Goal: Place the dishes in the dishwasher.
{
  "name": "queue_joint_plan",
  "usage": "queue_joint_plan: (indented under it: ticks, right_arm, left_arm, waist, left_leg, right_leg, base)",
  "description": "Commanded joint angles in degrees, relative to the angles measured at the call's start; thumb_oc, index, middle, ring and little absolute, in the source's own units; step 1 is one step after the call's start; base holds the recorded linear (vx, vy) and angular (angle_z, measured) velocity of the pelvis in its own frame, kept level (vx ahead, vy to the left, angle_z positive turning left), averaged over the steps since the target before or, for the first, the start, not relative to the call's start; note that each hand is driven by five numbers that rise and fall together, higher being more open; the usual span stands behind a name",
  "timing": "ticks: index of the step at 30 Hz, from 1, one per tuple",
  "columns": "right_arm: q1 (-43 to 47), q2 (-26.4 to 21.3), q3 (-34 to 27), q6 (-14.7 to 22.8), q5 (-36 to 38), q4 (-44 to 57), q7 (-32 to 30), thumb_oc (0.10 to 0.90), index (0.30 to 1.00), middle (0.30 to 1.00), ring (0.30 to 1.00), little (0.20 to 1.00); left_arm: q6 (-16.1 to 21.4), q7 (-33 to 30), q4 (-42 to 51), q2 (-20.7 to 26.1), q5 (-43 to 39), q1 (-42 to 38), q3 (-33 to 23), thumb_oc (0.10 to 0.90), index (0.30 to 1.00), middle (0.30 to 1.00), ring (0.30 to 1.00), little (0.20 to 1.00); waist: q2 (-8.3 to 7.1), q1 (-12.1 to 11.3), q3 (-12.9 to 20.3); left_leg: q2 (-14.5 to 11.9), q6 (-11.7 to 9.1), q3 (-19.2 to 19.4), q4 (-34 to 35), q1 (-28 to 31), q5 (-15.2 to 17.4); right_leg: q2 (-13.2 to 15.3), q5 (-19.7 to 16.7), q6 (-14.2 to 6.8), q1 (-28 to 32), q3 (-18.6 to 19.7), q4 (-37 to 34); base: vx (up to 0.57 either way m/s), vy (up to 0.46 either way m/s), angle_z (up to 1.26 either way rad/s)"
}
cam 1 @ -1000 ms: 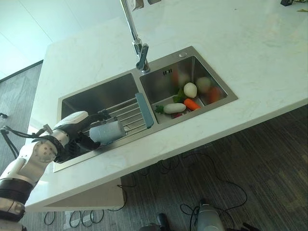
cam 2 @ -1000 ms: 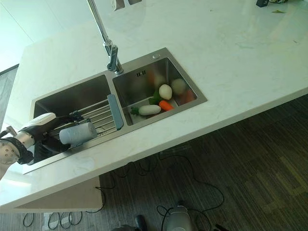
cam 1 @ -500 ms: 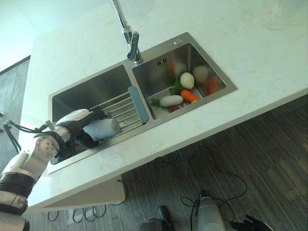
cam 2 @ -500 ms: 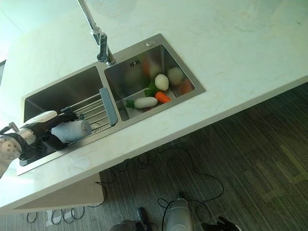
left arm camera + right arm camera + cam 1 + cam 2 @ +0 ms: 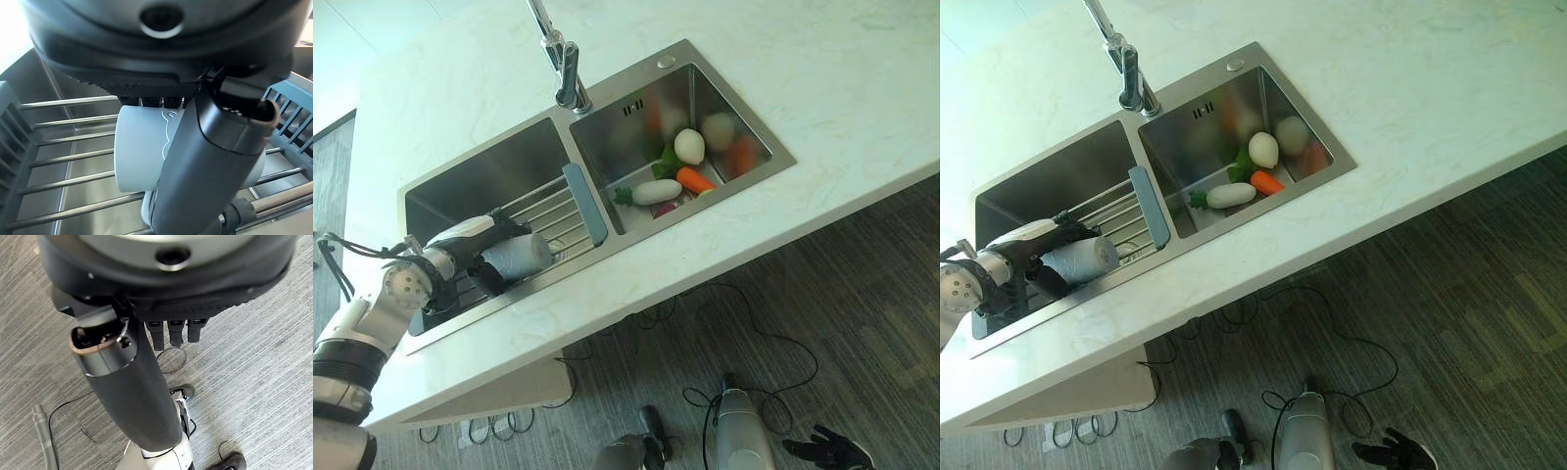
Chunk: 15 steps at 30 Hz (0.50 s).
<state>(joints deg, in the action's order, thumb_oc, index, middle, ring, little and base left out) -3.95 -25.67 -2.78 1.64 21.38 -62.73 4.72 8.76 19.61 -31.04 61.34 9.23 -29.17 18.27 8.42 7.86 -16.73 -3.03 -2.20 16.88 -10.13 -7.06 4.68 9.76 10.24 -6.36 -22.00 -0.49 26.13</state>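
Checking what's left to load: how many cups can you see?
1: a pale cup on its side over the sink rack, with the left hand open around it. Others may be hidden beneath it.

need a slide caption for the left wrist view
Left hand open around a pale blue cup above the sink's drying rack.

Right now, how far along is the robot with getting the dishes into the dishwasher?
Early, by the look of it. Nothing shows as loaded. Not yet in hand: the left hand has its fingers and thumb open round a pale cup, lying on its side over the drying rack in the left sink basin. Left: carrying that cup out of the sink to a dishwasher. The right hand hangs over the floor, holding nothing.
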Motion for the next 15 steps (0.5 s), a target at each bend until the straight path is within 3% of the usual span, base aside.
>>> queue_joint_plan:
  ticks: [1,2,4,8,11,15]
  right_arm:
    - [-1.3,-1.7,1.4,1.0,-0.4,1.1,0.3,0.8,0.9,0.9,0.9,0.9]
    - [-1.0,-2.0,1.6,0.7,-0.2,1.6,0.4,0.8,0.9,0.9,0.9,0.9]
    - [-0.5,-2.1,2.0,0.5,0.8,2.1,0.4,0.8,0.9,0.9,0.9,0.9]
    - [-0.6,-2.1,2.3,0.4,1.5,2.8,0.2,0.8,0.9,0.9,0.9,0.9]
    - [-0.6,-2.1,2.2,-0.5,2.0,3.2,0.0,0.8,0.9,0.9,0.9,0.9]
    - [-1.0,-1.7,2.2,-0.5,2.4,2.6,0.0,0.8,0.9,0.9,0.9,0.9]
  left_arm:
    - [-1.3,1.1,-1.8,2.1,0.5,-4.0,-3.5,0.4,0.3,0.3,0.3,0.3]
    - [-4.3,2.9,-2.7,2.7,6.0,-4.6,-1.9,0.4,0.3,0.3,0.3,0.3]
    - [-4.1,2.5,-5.3,3.7,9.7,-4.9,-0.5,0.4,0.3,0.3,0.3,0.3]
    - [-4.4,2.6,-8.1,4.5,12.7,-5.4,0.3,0.4,0.3,0.3,0.3,0.3]
    - [-7.5,4.9,-12.3,4.7,16.1,-4.9,1.0,0.4,0.3,0.3,0.3,0.3]
    - [-7.1,2.5,-14.8,4.9,17.0,-4.8,0.9,0.4,0.3,0.3,0.3,0.3]
  waist:
    - [-1.84,0.6,1.4]
    - [-1.72,0.7,1.3]
    - [-1.76,0.6,1.2]
    - [-1.66,0.7,1.5]
    - [-1.34,0.8,1.9]
    - [-1.09,0.8,2.7]
  left_leg:
    - [-1.7,-1.6,-6.5,-7.1,-6.3,8.0]
    - [-1.7,-1.6,-6.5,-7.1,-6.4,7.9]
    - [-1.6,-1.5,-6.7,-7.1,-6.6,8.0]
    - [-1.6,-1.4,-6.5,-7.1,-6.3,8.0]
    - [-1.8,-1.5,-6.1,-7.1,-5.7,8.0]
    - [-2.1,-1.5,-5.9,-7.1,-4.7,8.1]
  right_leg:
    - [4.6,-3.0,-6.7,5.2,-2.8,-8.9]
    - [4.5,-3.1,-6.8,5.1,-2.7,-8.9]
    - [4.5,-3.2,-6.8,4.9,-2.8,-8.9]
    - [4.5,-3.1,-6.9,5.1,-2.9,-8.9]
    - [4.4,-3.0,-6.8,5.8,-3.1,-8.9]
    - [4.2,-2.5,-6.7,7.0,-3.5,-8.9]
  base:
    - [0.0,0.0,0.0]
    - [-0.04,0.005,0.0]
    - [-0.04,-0.017,-0.01]
    - [-0.01,-0.002,-0.03]
    - [0.0,0.0,0.0]
    - [0.0,0.0,0.0]
